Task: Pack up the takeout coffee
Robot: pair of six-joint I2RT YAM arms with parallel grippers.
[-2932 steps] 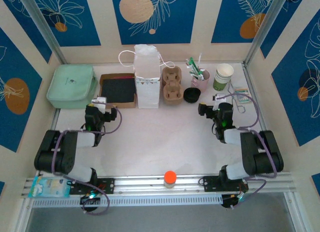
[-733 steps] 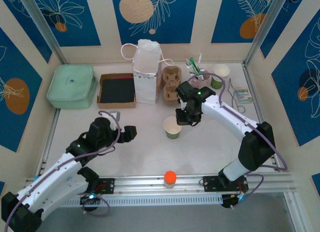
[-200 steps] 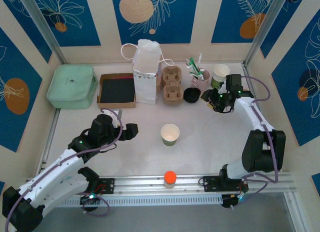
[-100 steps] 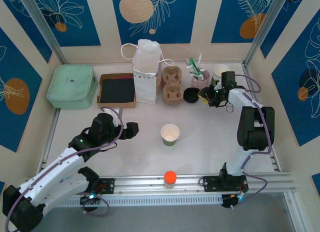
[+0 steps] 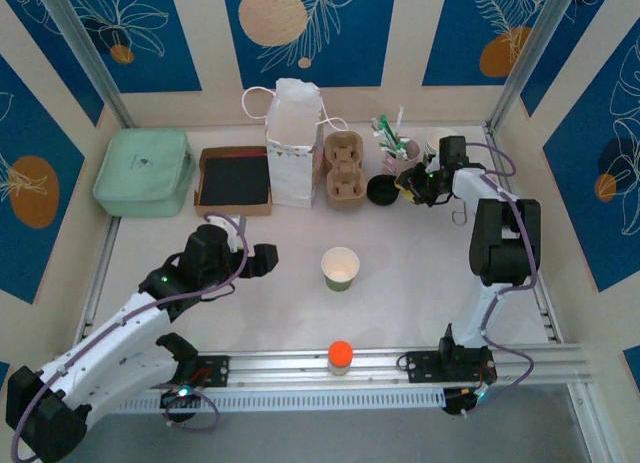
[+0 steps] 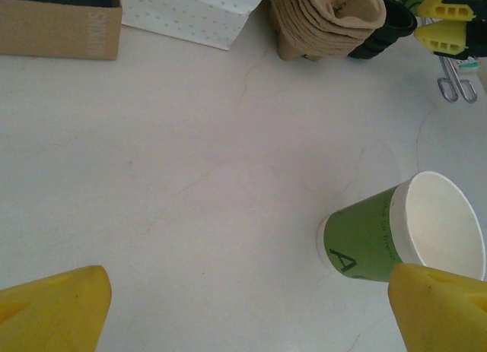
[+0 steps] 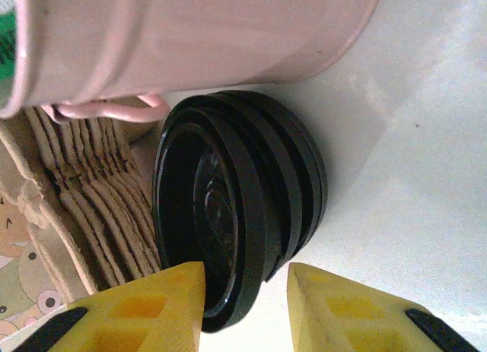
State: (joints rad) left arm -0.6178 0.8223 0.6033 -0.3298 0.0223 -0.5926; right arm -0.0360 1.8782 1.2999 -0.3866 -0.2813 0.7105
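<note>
Coffee cup point(image 5: 341, 270) stands lidless, well apart from black lids point(image 5: 383, 190) beside carriers point(image 5: 345, 173).

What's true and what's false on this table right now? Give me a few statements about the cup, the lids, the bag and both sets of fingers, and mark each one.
1. The cup in the middle of the table stands upright with no lid on it. True.
2. The right fingers sit on either side of the rim of the stack of black lids. True.
3. The left fingers hold the cup. False: they are spread open, and the cup stands on the table apart from them.
4. The white paper bag lies flat on its side. False: it stands upright beside the brown cup carriers.
</note>
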